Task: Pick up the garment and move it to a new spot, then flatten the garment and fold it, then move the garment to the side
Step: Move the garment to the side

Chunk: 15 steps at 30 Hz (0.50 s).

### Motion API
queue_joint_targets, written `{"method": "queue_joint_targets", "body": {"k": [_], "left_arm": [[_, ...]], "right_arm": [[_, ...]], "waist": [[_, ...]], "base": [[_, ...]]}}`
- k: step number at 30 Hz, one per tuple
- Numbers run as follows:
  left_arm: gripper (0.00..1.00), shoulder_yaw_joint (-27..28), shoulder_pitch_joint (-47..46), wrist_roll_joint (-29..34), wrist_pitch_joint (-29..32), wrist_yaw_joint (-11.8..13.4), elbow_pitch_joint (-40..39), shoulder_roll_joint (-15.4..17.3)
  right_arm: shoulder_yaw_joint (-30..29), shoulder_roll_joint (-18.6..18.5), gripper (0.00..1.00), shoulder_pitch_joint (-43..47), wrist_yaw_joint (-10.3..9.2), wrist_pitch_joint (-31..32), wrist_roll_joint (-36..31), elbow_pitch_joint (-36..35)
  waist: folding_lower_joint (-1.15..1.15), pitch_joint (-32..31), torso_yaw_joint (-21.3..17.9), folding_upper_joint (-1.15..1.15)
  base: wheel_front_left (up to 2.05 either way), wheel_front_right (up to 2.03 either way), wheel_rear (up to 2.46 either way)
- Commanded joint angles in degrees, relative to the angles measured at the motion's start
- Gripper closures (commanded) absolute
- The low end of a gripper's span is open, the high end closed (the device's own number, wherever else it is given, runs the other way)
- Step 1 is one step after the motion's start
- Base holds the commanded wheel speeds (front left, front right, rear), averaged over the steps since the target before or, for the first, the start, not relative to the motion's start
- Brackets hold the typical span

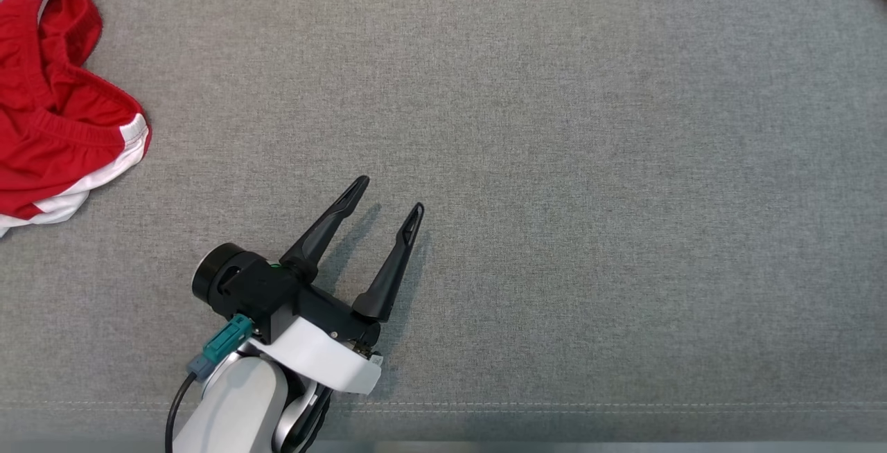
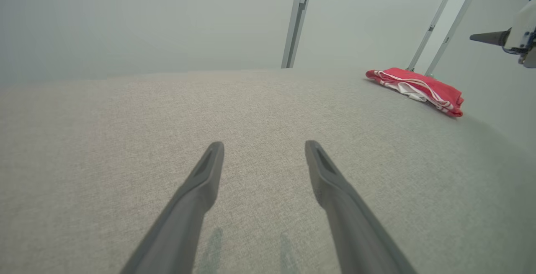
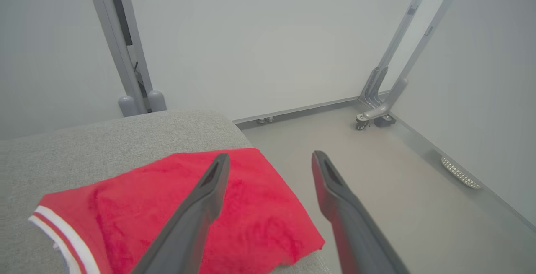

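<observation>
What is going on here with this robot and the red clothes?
A two-armed robot is handling red clothing on a gray cushion. Its left gripper is open and empty above bare fabric, well apart from a crumpled garment at the left edge of the head view. Its right gripper is also open, over a flatter red garment at the cushion's edge beside the floor. Nothing is held right now.

bare lab, grey walls, metal frame post (image 3: 125, 56)
</observation>
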Motion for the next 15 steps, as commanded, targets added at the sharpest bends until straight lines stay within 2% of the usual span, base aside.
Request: {"method": "queue_joint_targets", "body": {"k": [1, 7, 10, 15], "left_arm": [[0.0, 1.8, -1.65, -0.35, -0.34, -0.4, -1.39, 0.61], [0.0, 3.13, -0.83, 0.08, -0.34, -0.4, -0.93, -0.02], [0.0, 4.44, -0.2, 0.58, -0.34, -0.4, -0.65, -0.6], [0.0, 7.24, 1.31, 1.64, -0.34, -0.4, 0.43, -1.46]], "right_arm": [[-0.66, -0.66, 0.0, 1.5, 0.0, -1.16, -1.83, -0.96], [-6.07, 3.55, 0.0, -0.07, 0.0, -3.74, -8.46, -2.0], [-9.16, 5.78, 0.0, 2.42, 0.0, -3.82, -10.36, -9.32], [-12.94, 11.54, 0.0, 11.25, 0.0, -3.84, -12.63, -22.84]], "waist": [[0.0, -0.38, -0.13, 0.0], [0.0, -3.09, -0.33, 0.0], [0.0, -4.81, -0.41, 0.0], [0.0, -8.57, -0.52, 0.0]], "base": [[0.0, 0.0, 0.0], [0.0, 0.0, 0.0], [0.0, 0.0, 0.0], [0.0, 0.0, 0.0]]}}
